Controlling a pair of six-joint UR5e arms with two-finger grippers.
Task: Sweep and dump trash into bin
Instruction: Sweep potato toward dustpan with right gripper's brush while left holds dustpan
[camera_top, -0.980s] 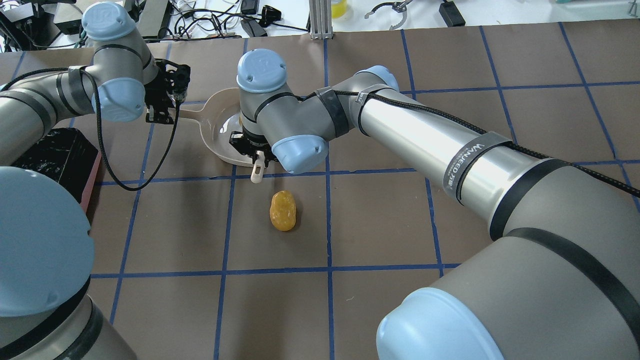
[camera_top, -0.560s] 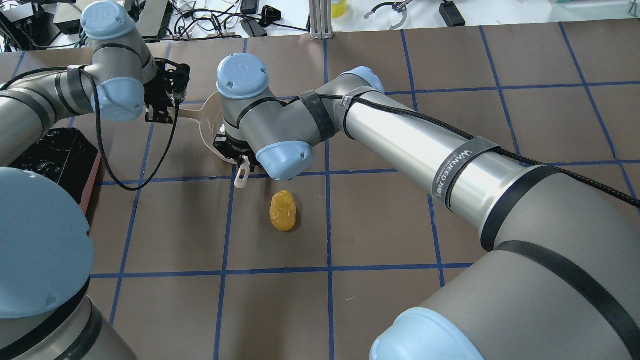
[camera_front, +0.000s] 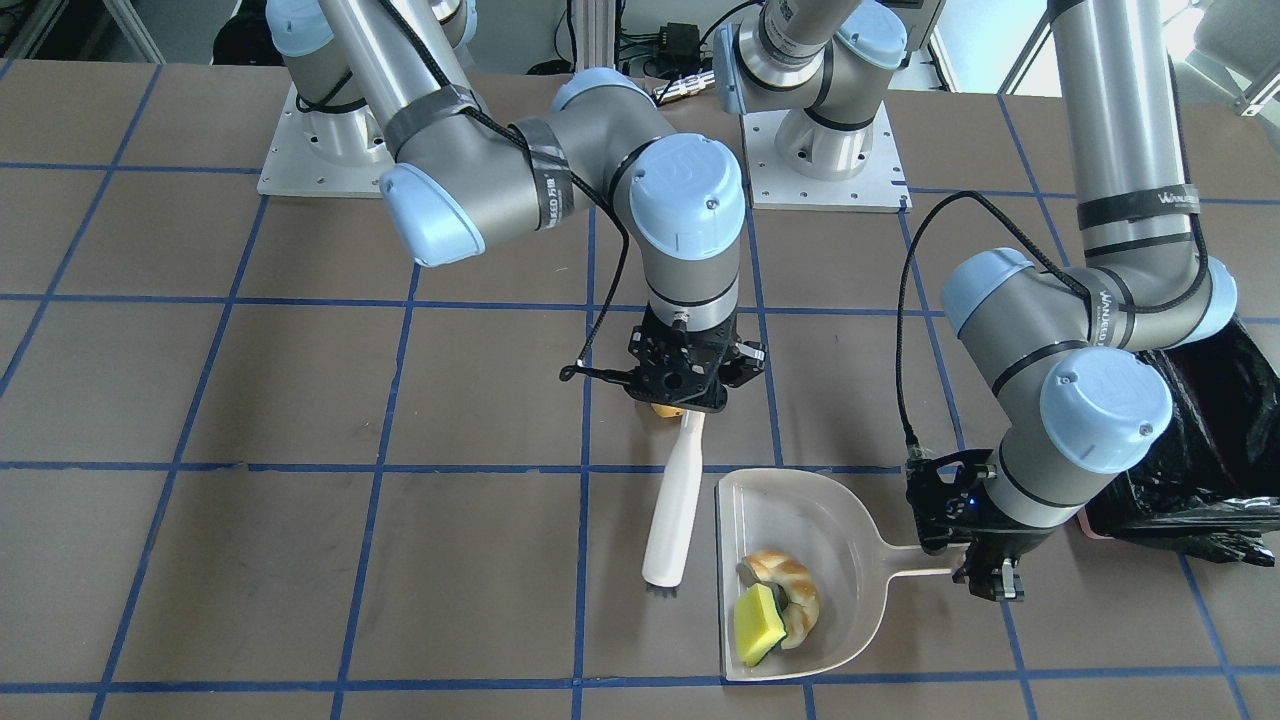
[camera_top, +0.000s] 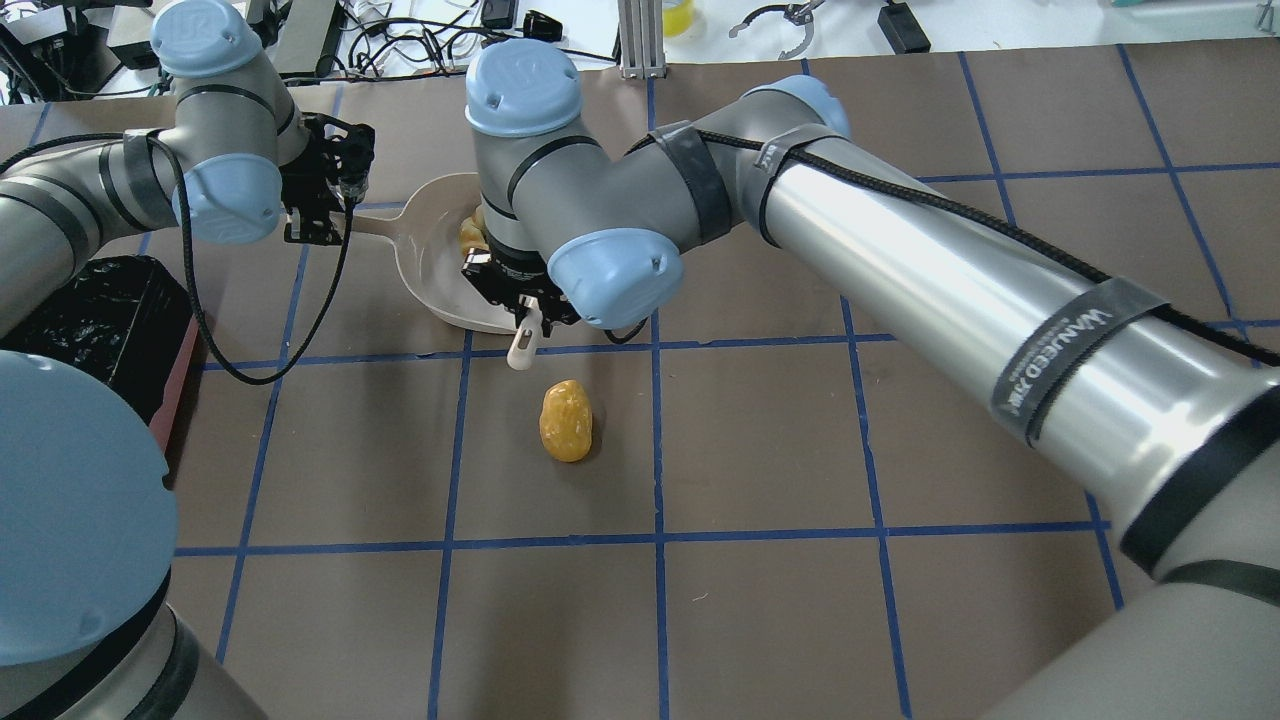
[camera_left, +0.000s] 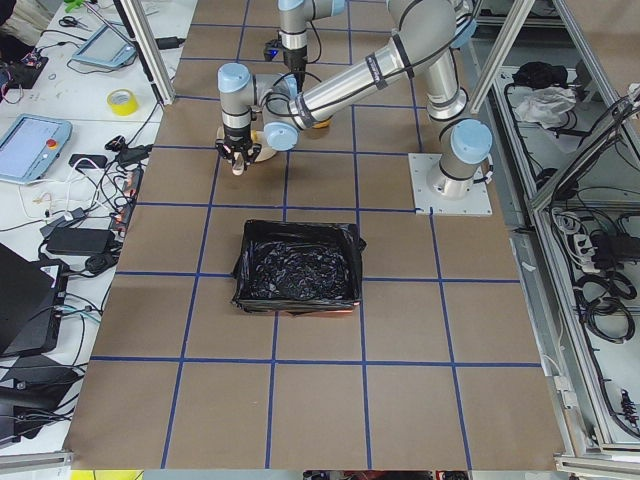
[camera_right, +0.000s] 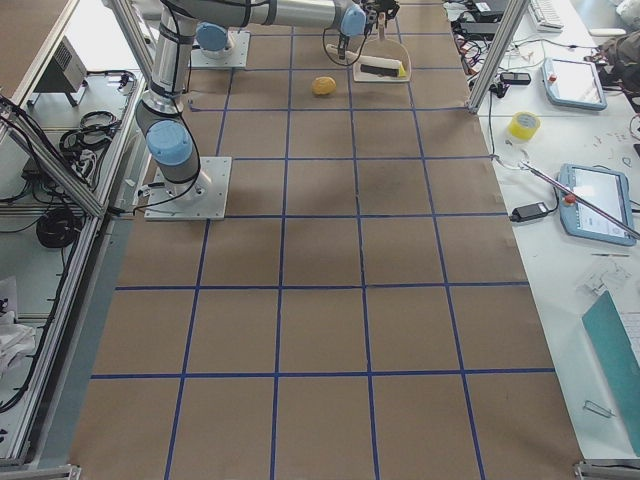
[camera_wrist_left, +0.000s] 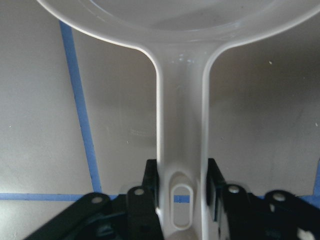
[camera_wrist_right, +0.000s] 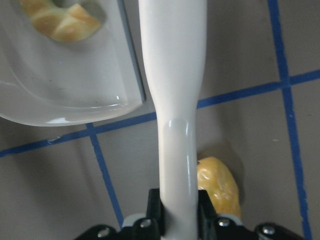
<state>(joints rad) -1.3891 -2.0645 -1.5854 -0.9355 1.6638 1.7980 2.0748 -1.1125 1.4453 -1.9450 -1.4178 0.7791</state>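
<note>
The beige dustpan (camera_front: 800, 520) is held tilted and holds the tan croissant (camera_front: 785, 585) and the yellow sponge (camera_front: 757, 625). My left gripper (camera_front: 985, 570) is shut on the dustpan's handle (camera_wrist_left: 181, 125). My right gripper (camera_front: 685, 390) is shut on the white brush (camera_front: 675, 510), whose bristle end hangs in the air beside the pan's open edge. The golden-brown potato (camera_top: 566, 420) lies on the table just behind the right gripper (camera_top: 520, 310), outside the pan, and it also shows in the right wrist view (camera_wrist_right: 220, 185). The pink bin (camera_left: 298, 268) with its black bag stands on my left.
The brown table mat has a blue tape grid. The bin's black bag (camera_front: 1200, 440) sits close behind the left arm's elbow. Cables, tablets and a roll of yellow tape (camera_left: 122, 101) lie beyond the table's far edge.
My right arm swung left over the dustpan with the brush, then back to the right. The potato has not moved. The left gripper and dustpan stayed nearly still.
</note>
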